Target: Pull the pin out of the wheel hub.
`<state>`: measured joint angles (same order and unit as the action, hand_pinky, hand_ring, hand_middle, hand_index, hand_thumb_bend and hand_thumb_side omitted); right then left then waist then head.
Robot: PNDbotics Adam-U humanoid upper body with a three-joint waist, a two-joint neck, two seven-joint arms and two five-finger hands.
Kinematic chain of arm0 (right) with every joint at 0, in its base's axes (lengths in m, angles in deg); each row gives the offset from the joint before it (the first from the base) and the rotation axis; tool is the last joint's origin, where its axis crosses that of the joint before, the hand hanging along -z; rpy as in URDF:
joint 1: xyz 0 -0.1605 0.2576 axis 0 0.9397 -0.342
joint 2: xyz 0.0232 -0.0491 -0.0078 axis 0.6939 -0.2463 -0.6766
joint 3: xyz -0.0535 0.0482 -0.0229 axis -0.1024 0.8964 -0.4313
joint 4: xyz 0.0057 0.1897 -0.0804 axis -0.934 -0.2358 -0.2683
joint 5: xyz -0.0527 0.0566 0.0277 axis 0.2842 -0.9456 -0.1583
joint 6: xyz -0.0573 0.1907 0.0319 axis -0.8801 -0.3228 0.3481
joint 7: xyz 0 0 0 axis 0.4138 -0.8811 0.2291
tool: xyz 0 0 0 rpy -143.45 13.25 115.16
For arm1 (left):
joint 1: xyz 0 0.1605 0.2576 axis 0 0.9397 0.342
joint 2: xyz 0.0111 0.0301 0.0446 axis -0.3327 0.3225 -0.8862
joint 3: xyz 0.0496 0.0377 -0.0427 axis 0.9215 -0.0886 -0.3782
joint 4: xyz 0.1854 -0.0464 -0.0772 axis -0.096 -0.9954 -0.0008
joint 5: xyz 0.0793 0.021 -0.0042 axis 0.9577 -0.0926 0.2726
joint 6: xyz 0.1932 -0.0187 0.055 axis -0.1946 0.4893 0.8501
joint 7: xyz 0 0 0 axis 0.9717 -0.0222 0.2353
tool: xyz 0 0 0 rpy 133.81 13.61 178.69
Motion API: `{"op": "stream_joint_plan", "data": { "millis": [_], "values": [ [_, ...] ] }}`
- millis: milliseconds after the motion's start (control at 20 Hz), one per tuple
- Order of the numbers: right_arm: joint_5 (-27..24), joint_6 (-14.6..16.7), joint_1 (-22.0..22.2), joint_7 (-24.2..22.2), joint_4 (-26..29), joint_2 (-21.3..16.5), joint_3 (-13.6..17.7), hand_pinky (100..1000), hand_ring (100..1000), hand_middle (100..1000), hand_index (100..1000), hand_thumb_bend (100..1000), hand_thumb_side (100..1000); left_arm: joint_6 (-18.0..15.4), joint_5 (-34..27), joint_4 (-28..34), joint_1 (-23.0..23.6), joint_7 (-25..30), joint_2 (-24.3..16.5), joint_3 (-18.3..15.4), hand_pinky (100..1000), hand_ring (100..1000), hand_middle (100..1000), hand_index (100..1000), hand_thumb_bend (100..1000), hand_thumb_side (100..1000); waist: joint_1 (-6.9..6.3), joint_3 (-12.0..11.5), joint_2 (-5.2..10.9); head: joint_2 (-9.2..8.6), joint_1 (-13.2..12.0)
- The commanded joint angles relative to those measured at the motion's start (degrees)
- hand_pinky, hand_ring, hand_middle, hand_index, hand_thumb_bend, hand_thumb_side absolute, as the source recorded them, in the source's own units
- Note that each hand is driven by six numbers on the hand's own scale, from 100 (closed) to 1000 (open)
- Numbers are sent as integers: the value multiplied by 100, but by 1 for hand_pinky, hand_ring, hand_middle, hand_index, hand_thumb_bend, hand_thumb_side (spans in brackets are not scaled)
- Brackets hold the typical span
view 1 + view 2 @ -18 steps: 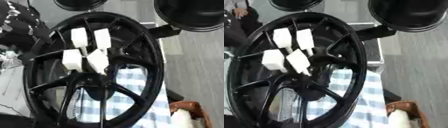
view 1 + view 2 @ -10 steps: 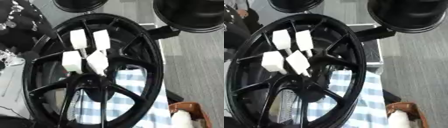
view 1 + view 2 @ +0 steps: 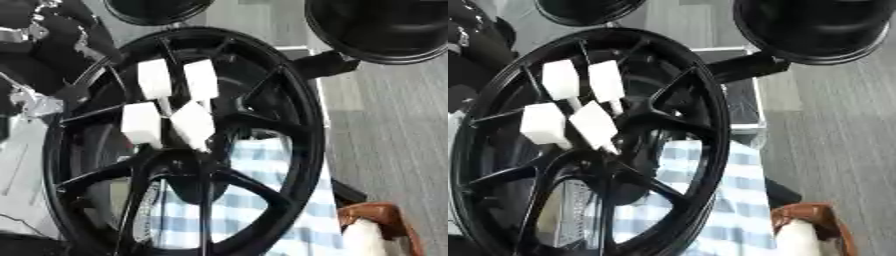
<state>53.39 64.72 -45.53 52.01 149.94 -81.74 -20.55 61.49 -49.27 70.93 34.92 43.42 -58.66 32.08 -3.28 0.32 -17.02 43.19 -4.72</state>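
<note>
A black spoked wheel (image 3: 308,125) stands on edge and fills the middle of both views. Its hub (image 3: 188,166) sits low in the wheel. Four white block-headed pins stick out around the hub on thin stems: two upper ones (image 3: 154,78) (image 3: 200,80) and two lower ones (image 3: 140,123) (image 3: 192,125). A black and silver arm part (image 3: 35,45), probably my left arm, shows at the upper left, apart from the pins. I cannot make out its fingers. My right hand does not show.
A blue-and-white checked cloth (image 3: 262,200) lies behind the spokes. A black case with silver edges (image 3: 741,105) stands behind the rim. Two dark round objects (image 3: 385,25) (image 3: 153,7) hang along the top. A brown and white thing (image 3: 376,225) sits at the lower right.
The whole picture has drifted slightly, so the camera moved. The wheel and its white pins stay as they were.
</note>
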Motion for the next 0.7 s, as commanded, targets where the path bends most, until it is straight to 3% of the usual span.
{"op": "stream_joint_plan", "data": {
  "millis": [50, 300, 700],
  "values": [
    [-58, -1, -23, -24, 71, -70, 10, 701, 548, 429, 758, 100, 532, 395, -95, -202, -235, -26, -42, 111, 818, 747, 712, 854, 103, 568, -14, -6, 80, -33, -24],
    [-80, -24, -17, -17, 71, -73, 13, 700, 547, 429, 758, 100, 538, 853, 81, -473, -568, 88, 143, 332, 824, 754, 721, 855, 159, 589, -48, -16, 99, 2, -34],
    [-100, -36, 0, -17, 71, -61, 12, 699, 546, 429, 757, 100, 545, 1074, 297, -821, -971, 408, 423, 583, 836, 773, 744, 874, 283, 650, -82, -6, 131, 44, -63]
  ]
}}
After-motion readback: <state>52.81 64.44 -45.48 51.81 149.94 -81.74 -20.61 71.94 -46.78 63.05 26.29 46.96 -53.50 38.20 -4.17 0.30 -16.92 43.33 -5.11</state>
